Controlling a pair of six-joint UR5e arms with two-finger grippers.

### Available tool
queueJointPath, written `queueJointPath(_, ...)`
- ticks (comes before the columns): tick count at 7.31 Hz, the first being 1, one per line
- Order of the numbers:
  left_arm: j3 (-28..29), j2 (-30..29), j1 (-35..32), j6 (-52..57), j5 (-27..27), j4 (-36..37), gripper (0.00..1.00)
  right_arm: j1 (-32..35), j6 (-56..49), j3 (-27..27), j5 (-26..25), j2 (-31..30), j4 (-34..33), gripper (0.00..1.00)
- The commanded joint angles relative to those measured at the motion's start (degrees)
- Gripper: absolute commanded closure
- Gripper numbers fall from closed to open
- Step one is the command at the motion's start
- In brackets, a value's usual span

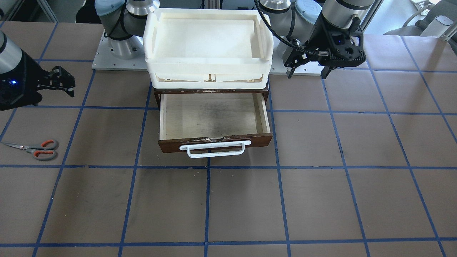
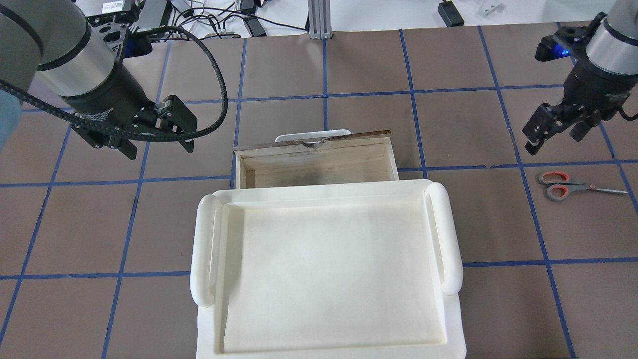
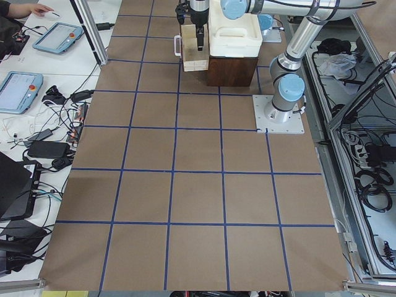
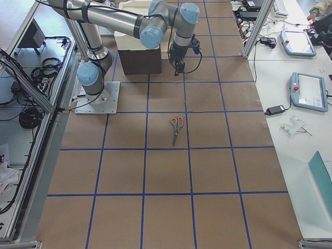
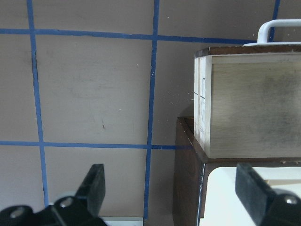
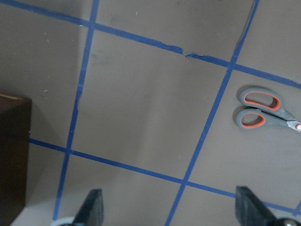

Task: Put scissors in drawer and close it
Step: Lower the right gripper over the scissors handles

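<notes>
The scissors (image 2: pixel 578 186) lie by the worktop's (image 2: pixel 448 65) right edge, blades pointing toward it, near the right gripper (image 2: pixel 554 137). That gripper hangs wide open and empty, the nearer of the 2.

No text, brand, number or sign is legible. Overhead view: a line of pale lettering (image 2: pixel 97 113) runs along the black body of the left gripper (image 2: pixel 159 148), too small to read. A white sticker (image 2: pixel 112 6) beyond the bench's far edge, near its left corner, is likewise unreadable.
</notes>
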Motion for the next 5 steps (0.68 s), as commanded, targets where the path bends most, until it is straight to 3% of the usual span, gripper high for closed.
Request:
queueJointPath(1,0.03,0.34,0.00,0.12,0.30,-0.15,0.00,-9.00,-19.92,6.97,-2.44,0.22,-9.18,0.03)
queueJointPath(2,0.03,0.26,0.00,0.12,0.39,-0.15,0.00,-11.73,-31.85,9.70,-3.32,1.53,-16.72,0.03)
queueJointPath(4,0.03,0.26,0.00,0.12,0.39,-0.15,0.00,-17.53,-50.26,11.22,-2.28,7.31,-22.47,0.03)
queueJointPath(5,0.03,0.26,0.00,0.04,0.30,-0.15,0.00,-18.25,-57.91,13.05,-2.28,9.78,-29.12,0.04)
